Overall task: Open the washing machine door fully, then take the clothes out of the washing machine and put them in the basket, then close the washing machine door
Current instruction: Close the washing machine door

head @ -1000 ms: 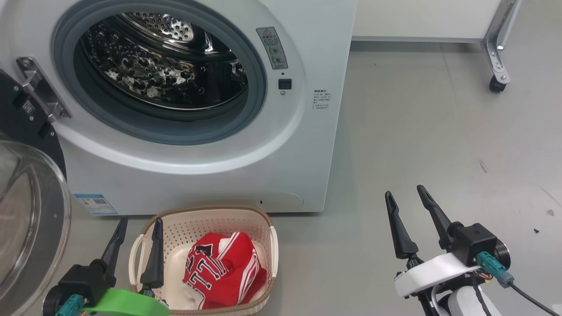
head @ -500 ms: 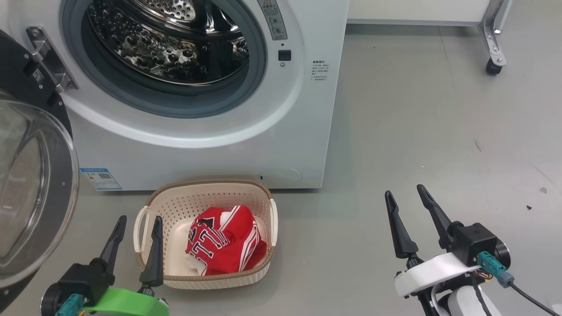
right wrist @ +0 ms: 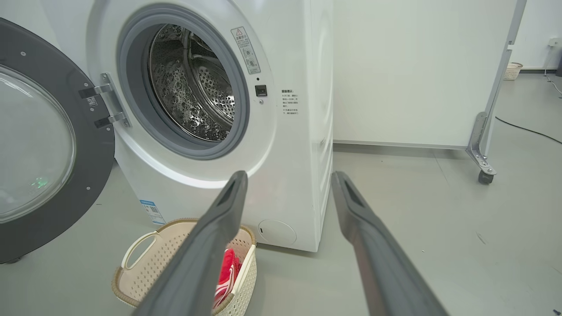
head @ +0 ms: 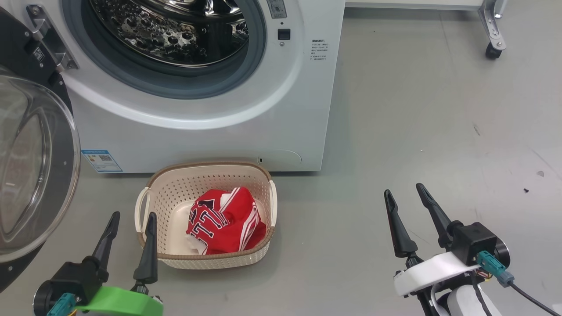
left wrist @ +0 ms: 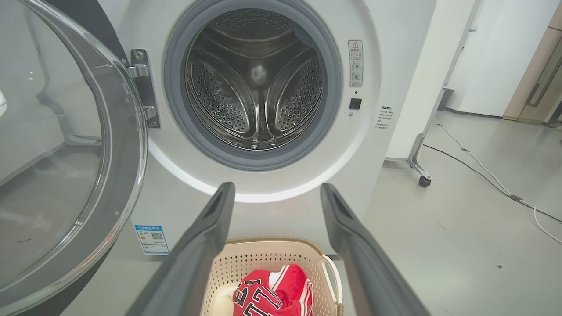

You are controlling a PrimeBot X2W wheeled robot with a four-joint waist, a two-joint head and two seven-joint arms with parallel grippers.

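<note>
Washing machine (head: 210,131) far left, top cut off. Washing machine door (head: 26,175) swung open, left edge cropped. Basket (head: 206,166) just before the machine holds the clothes (head: 224,221), crumpled, lettering part-hidden. Left gripper (head: 134,215) and right gripper (head: 402,188) low and near, fingers pointing far; both jaws released, grasping nothing.

Warning triangle atop sticker (left wrist: 355,63) on washing machine (left wrist: 395,52); rest illegible.

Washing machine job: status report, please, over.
Left gripper, right gripper open, empty. Clothes in basket, drum empty. Door open. Basket may foul its swing.
</note>
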